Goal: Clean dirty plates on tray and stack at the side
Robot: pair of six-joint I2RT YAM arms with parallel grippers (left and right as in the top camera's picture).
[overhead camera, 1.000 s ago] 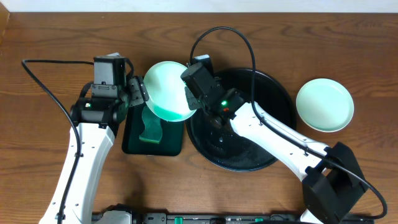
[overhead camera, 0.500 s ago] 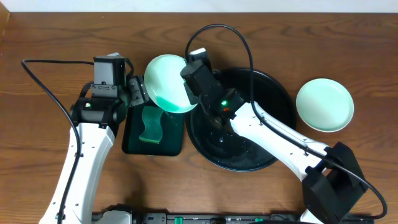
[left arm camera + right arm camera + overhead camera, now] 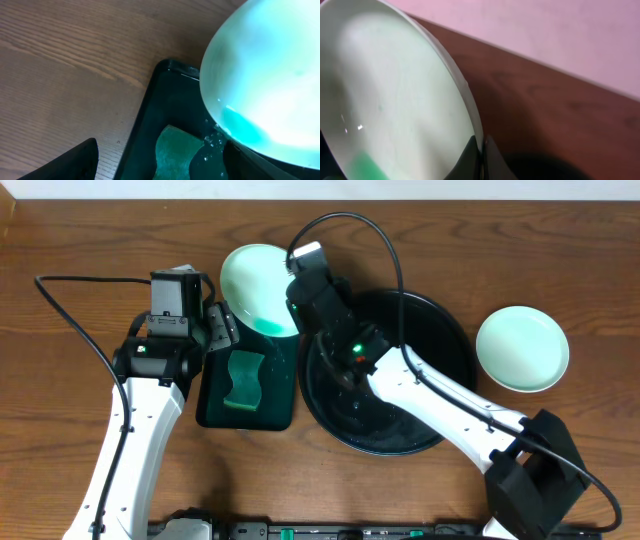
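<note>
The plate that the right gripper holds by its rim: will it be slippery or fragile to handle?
Probably slippery: the plate is glossy, with droplets by its lower edge. Likely stiff but breakable; it looks like glazed ceramic. The right gripper pinches only its rim, so it may swivel.

Right arm stretches leftward, right pincer (image 3: 296,308) clamped on a plate (image 3: 255,285) rim; left pincer (image 3: 219,330) hangs open.

Aloft and steeply tilted: small round glossy pale-mint plate (image 3: 255,285), green tinge at lower edge, just left of large round glossy black tray (image 3: 445,330). Lying flat right of tray, apart: second pale-mint plate (image 3: 522,348).
</note>
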